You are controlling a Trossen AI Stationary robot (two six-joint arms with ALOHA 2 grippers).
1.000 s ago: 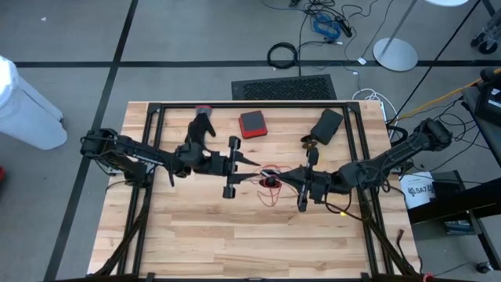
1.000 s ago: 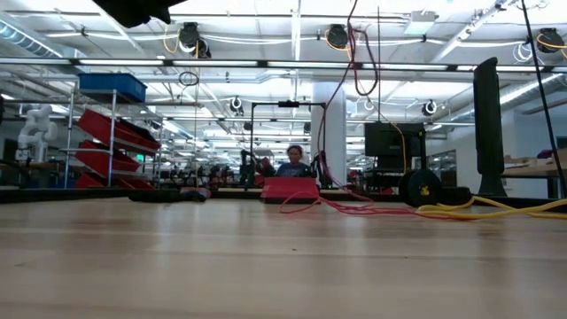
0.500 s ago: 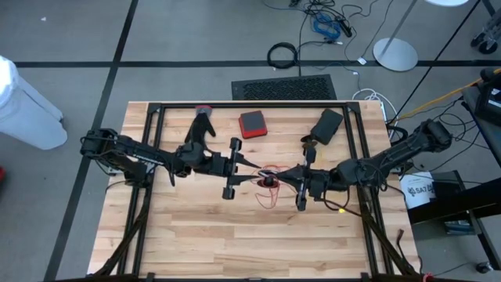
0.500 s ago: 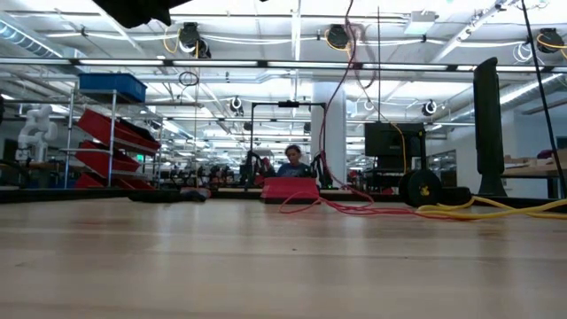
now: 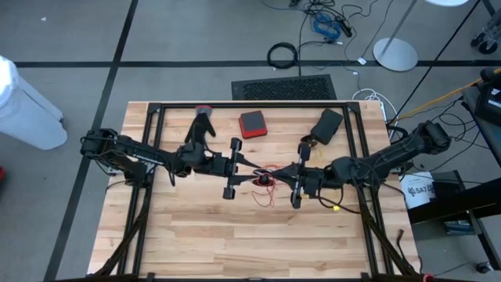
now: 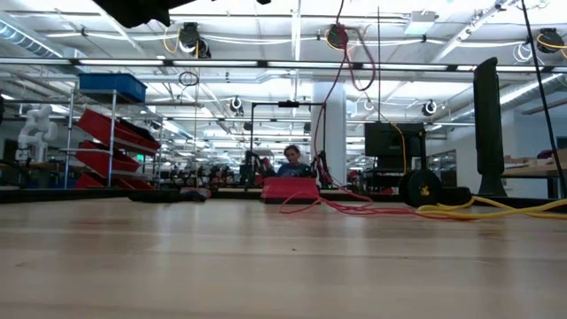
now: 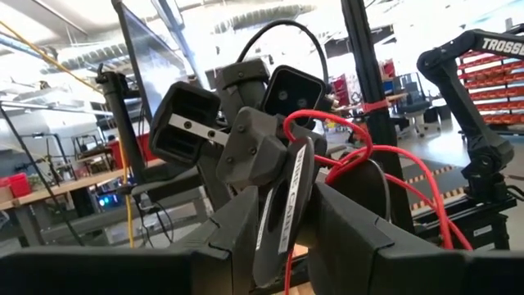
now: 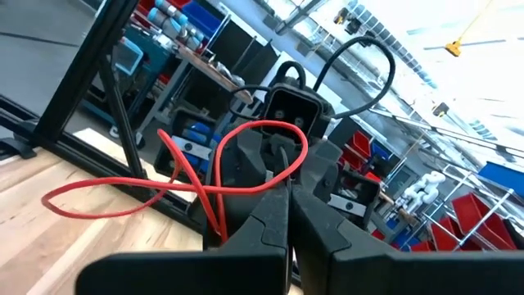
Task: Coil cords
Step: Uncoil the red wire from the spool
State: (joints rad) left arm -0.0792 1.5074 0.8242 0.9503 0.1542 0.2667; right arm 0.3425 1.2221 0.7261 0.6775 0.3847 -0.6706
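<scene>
your left gripper [image 5: 252, 173] has its jaws parted round a black strap; your right gripper [image 5: 275, 175], facing it, has its jaws pinched on the red cord.

Two dark jointed arms, black cables, white lettering on link

A robotics lab on an open industrial floor.

Beyond the wooden table [image 5: 235, 235] and its black frame [image 5: 250, 106], behind both arms, the low view shows a long hall with ceiling strip lights [image 6: 266, 62], shelves of red bins [image 6: 115, 146] and a blue bin [image 6: 111, 86], a white robot arm [image 6: 34, 128] on a bench, dark monitors [image 6: 388, 139] and a seated person [image 6: 292, 161]. Loose floor cables [image 5: 329, 19] and a round stand base [image 5: 395, 53] lie on the grey concrete past the table's far edge.
</scene>
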